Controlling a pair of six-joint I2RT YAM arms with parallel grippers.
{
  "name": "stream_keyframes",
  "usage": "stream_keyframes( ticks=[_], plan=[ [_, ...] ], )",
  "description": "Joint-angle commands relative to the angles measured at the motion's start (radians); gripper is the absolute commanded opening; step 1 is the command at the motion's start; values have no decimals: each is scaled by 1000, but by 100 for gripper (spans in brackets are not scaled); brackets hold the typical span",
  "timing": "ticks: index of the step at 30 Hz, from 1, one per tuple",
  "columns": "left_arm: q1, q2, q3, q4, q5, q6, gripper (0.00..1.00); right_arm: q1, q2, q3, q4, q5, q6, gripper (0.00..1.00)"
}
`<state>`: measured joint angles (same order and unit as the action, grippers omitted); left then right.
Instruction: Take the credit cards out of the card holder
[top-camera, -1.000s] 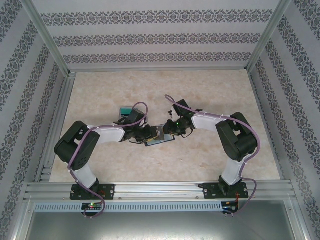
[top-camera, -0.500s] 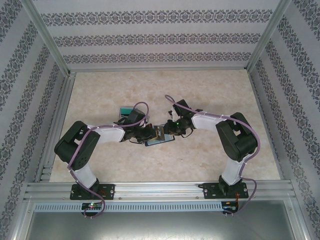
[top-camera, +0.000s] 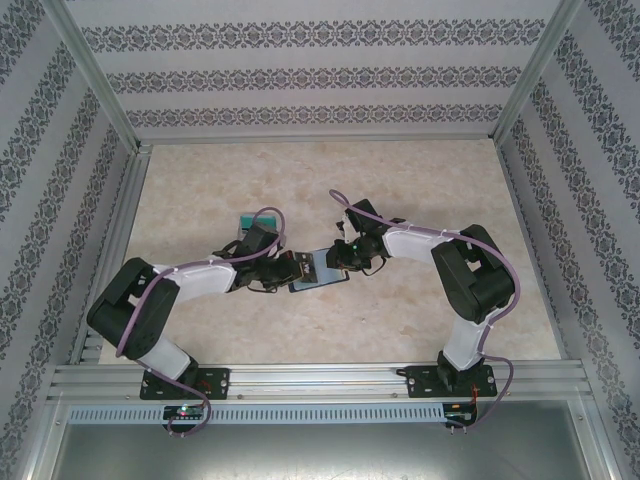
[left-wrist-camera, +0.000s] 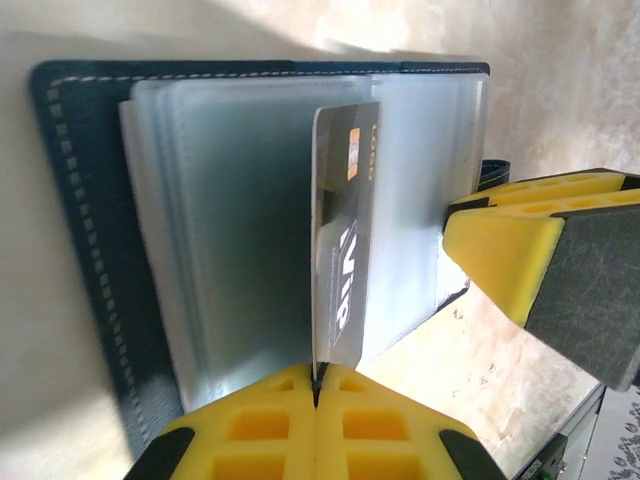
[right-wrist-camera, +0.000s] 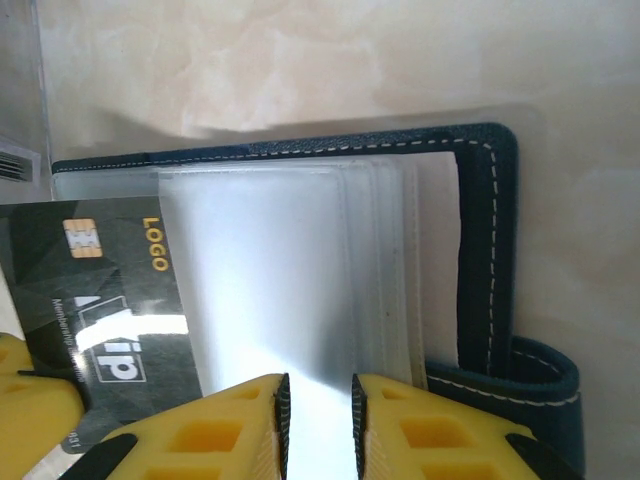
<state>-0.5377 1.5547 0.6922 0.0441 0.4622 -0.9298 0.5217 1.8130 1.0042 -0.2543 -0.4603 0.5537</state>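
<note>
The card holder (top-camera: 320, 268) lies open on the table between the two arms, dark navy with stitched edges (left-wrist-camera: 80, 200) (right-wrist-camera: 485, 230) and clear sleeves inside. A dark credit card (left-wrist-camera: 345, 270) (right-wrist-camera: 100, 300) with a gold chip sticks partway out of a sleeve. My left gripper (left-wrist-camera: 318, 385) (top-camera: 290, 270) is shut on that card's near edge. My right gripper (right-wrist-camera: 318, 400) (top-camera: 338, 262) rests its tips on the sleeves, jaws a narrow gap apart with nothing between them. One of its yellow fingers (left-wrist-camera: 510, 250) sits at the holder's far edge.
A clear plastic box (top-camera: 250, 222) with something teal inside stands just behind the left wrist; its wall (right-wrist-camera: 20, 120) also stands at the left in the right wrist view. Aluminium rails and patterned walls enclose the beige table (top-camera: 420, 180).
The left gripper closed on the card. The left arm then drew back to the left, and the card slid further out of its sleeve. The right arm stayed put.
</note>
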Motion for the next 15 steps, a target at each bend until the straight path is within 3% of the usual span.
stream_keyframes(
  ticks=[1, 11, 15],
  plan=[
    [21, -66, -32, -114, -68, 14, 5, 11, 18, 9, -20, 20, 9, 27],
    [22, -248, 31, -308, -124, 70, 7, 11, -2, 12, -16, 20, 9, 28],
    [22, -305, 105, -453, -176, 145, 7, 2, -40, 21, -29, 33, 5, 34]
  ],
)
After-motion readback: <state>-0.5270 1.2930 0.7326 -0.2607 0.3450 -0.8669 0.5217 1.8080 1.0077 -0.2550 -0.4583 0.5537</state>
